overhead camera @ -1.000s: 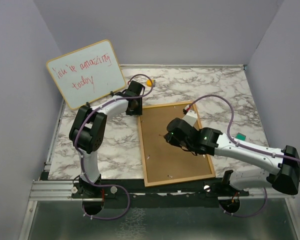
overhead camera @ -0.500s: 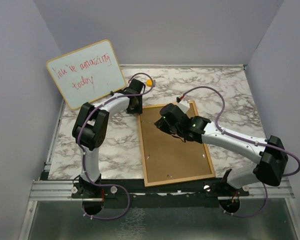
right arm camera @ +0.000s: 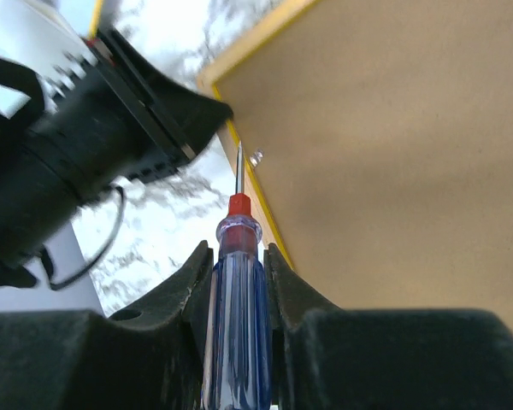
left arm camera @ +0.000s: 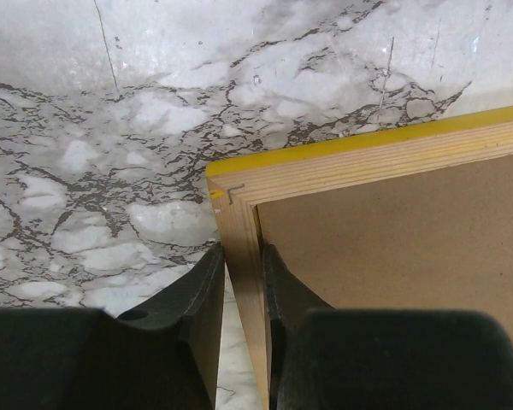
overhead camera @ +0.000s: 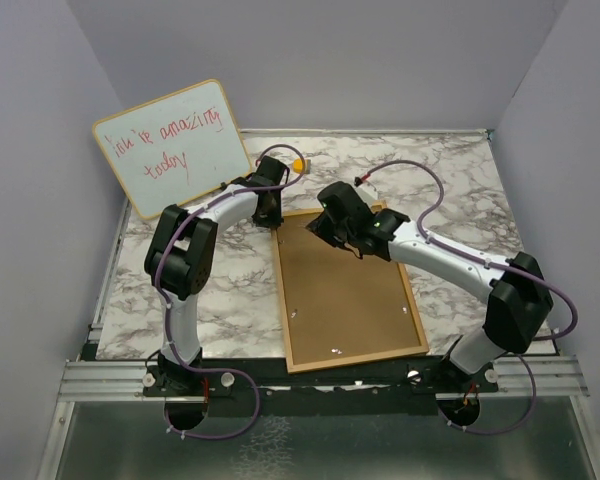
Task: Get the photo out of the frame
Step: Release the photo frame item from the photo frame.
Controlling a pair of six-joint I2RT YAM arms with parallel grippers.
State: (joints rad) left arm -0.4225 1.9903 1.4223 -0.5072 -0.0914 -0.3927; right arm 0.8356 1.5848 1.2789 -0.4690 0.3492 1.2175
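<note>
We figure the frame (overhead camera: 345, 300) lies back-up so its clips are reachable; the photo's hidden underneath. Its long axis runs away from us. At the corner nearest the whiteboard (overhead camera: 170, 150), our left gripper (left arm camera: 242, 260) pinches the rail to steady it, while our right gripper (right arm camera: 238, 252) clamps a screwdriver (right arm camera: 233, 342), tip aimed there.

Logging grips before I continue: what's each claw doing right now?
Left claw: closed on the frame, on its side rail near the corner.
Right claw: closed on a blue-handled screwdriver.
</note>
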